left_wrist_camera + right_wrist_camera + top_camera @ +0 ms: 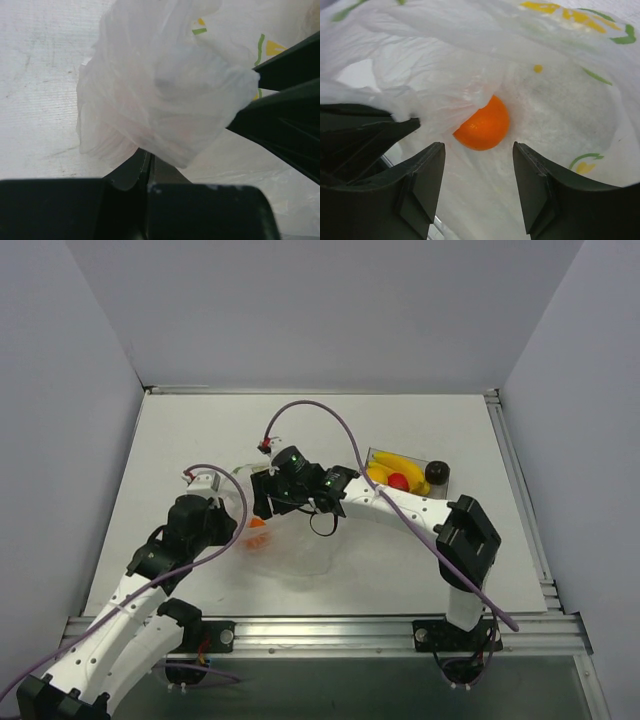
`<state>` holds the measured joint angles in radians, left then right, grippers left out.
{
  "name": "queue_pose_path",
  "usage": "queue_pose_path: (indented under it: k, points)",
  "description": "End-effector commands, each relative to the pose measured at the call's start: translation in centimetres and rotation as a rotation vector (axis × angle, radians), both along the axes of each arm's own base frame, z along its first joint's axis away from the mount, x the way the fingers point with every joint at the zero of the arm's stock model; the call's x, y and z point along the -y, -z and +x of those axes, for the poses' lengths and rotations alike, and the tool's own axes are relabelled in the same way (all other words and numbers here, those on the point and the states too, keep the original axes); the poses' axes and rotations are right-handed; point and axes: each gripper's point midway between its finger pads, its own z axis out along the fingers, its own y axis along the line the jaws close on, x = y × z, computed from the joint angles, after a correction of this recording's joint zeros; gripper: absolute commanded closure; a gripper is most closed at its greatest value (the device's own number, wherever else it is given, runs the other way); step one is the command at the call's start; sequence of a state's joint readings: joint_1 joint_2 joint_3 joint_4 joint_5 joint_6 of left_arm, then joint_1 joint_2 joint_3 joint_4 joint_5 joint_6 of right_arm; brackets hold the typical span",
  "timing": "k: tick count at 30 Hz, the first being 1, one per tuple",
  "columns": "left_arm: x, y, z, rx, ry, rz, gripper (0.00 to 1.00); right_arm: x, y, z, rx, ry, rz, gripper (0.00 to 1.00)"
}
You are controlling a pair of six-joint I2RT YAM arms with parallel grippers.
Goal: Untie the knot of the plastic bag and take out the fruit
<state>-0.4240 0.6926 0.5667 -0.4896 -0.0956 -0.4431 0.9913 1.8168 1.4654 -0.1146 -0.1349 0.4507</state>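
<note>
The plastic bag [300, 558] lies crumpled at the table's centre, thin and whitish with green-yellow prints [590, 165]. My left gripper [149, 161] is shut on a bunched fold of the bag [165, 95] and lifts it. My right gripper [477, 150] is open inside the bag's mouth, its fingers [427, 175] either side of an orange ball [484, 125] just ahead of them. Part of the ball sits under a plastic fold. In the top view the two grippers [262, 505] meet over the orange ball [257, 523]. The knot is out of view.
A clear rigid box [372, 455] at the right holds a yellow banana [400, 464] and a red piece [398, 481]. A dark ball [437, 473] sits at its right end. Metal rails [520, 490] edge the table on the right and near side.
</note>
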Motion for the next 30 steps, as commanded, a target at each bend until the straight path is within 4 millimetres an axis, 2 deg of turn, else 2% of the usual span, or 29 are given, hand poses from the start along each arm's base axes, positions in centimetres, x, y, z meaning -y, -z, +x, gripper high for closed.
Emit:
queue_pose_path:
  k: [1, 4, 7, 8, 12, 19, 22, 25, 28, 30]
  points:
    - [-0.1, -1.1, 0.6, 0.055, -0.014, -0.01, 1.0, -0.6, 0.4, 1.4, -0.017, 0.023, 0.068, 0.44]
    - [-0.1, -1.2, 0.6, 0.06, -0.017, -0.01, 1.0, -0.7, 2.8, 0.8, -0.05, -0.011, 0.036, 0.39]
    - [0.0, -1.1, 0.6, 0.053, -0.012, -0.011, 1.0, -1.3, 3.7, 0.6, -0.058, -0.034, 0.052, 0.27]
    - [0.0, -1.0, 0.6, 0.047, -0.01, -0.009, 1.0, -1.6, 3.9, 0.7, -0.056, -0.041, 0.062, 0.2]
    - [0.3, -0.8, 0.7, 0.039, 0.003, -0.011, 1.0, -2.6, 4.6, 0.2, -0.067, -0.085, 0.068, 0.1]
    - [0.7, -0.2, 0.6, 0.009, 0.021, -0.011, 1.0, -4.2, 6.2, -0.2, -0.092, -0.132, 0.063, 0.09]
    - [0.8, 0.0, 0.6, 0.0, 0.024, -0.01, 1.0, -4.4, 8.0, -0.3, -0.114, -0.133, 0.037, 0.09]
    - [0.8, 0.0, 0.7, -0.002, 0.025, -0.008, 1.0, -4.4, 8.9, -0.4, -0.129, -0.132, 0.025, 0.09]
    - [0.7, 0.1, 0.6, -0.001, 0.022, -0.005, 1.0, -3.9, 9.6, -0.8, -0.139, -0.136, 0.012, 0.18]
    - [0.6, 0.0, 0.7, 0.005, 0.015, -0.003, 1.0, -3.6, 8.7, -0.7, -0.117, -0.135, 0.024, 0.32]
